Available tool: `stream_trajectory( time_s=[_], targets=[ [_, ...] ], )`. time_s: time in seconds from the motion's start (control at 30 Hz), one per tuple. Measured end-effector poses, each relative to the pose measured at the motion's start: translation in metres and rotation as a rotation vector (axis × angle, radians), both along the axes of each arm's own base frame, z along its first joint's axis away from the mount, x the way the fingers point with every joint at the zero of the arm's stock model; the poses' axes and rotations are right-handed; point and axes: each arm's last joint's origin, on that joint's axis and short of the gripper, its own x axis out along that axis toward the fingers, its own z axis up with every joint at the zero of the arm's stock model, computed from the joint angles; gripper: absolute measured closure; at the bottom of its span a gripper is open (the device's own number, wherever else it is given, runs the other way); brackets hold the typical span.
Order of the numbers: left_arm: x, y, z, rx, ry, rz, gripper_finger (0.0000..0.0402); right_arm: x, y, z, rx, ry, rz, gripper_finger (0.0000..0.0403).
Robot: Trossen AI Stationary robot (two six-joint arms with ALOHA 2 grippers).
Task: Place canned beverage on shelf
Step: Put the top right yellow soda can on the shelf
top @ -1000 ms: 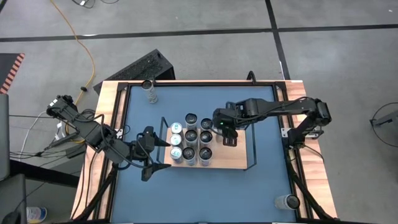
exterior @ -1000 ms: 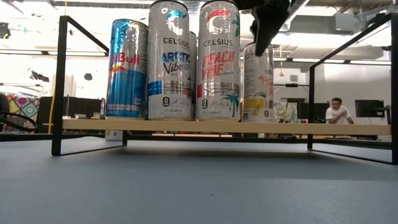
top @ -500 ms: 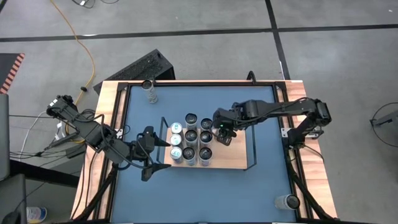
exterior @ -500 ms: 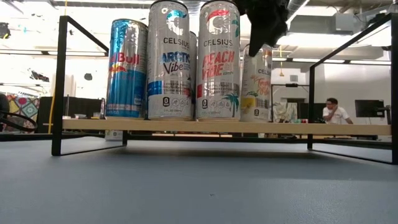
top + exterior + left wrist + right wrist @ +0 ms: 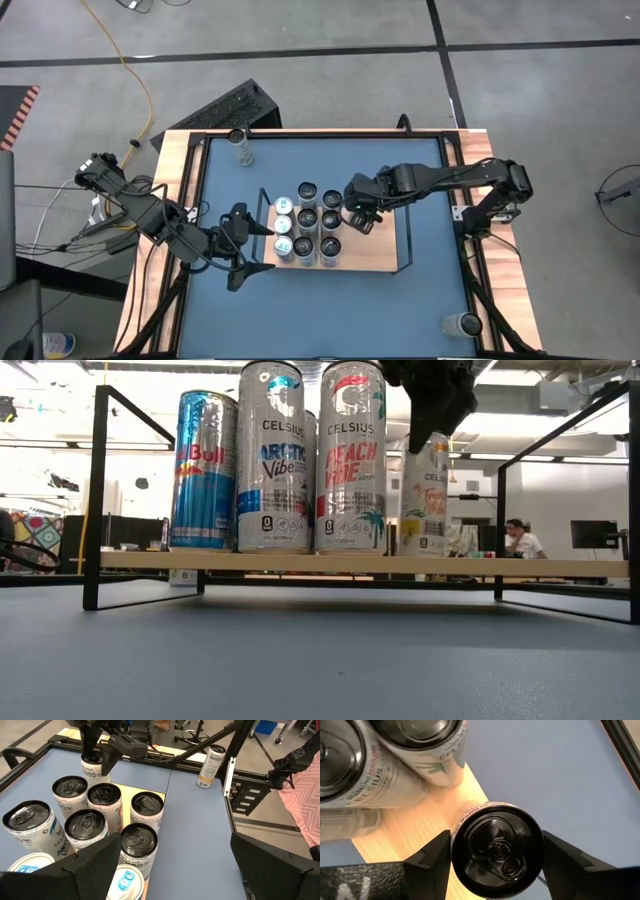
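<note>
- The right arm is reaching across the tabletop (image 5: pixel 420 160) from the right, with its right pincer (image 5: pixel 361 213) pointing down over the shelf (image 5: pixel 385 255).
- The right pincer is gripping a Celsius can (image 5: pixel 496 851) by its top, with a finger (image 5: pixel 432 860) on each side.
- The held can (image 5: pixel 425 495) is standing on the shelf board, just right of the group of cans.
- Other cans are showing "Red Bull" (image 5: pixel 204 470), "Celsius Arctic Vibe" (image 5: pixel 272 460) and "Celsius Peach Vibe" (image 5: pixel 352 460).
- The left arm is waiting left of the shelf, its left pincer (image 5: pixel 250 245) spread wide and holding nothing.
</note>
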Motion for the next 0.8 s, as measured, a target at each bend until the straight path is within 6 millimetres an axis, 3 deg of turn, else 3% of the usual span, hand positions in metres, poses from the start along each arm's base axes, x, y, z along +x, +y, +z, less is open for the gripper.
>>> stream_trajectory(
  time_s=[0.8],
  targets=[
    [0.000, 0.001, 0.000, 0.006, -0.004, 0.016, 0.0040, -0.007, 0.002, 0.013, 0.000, -0.023, -0.181, 0.0162]
  ],
)
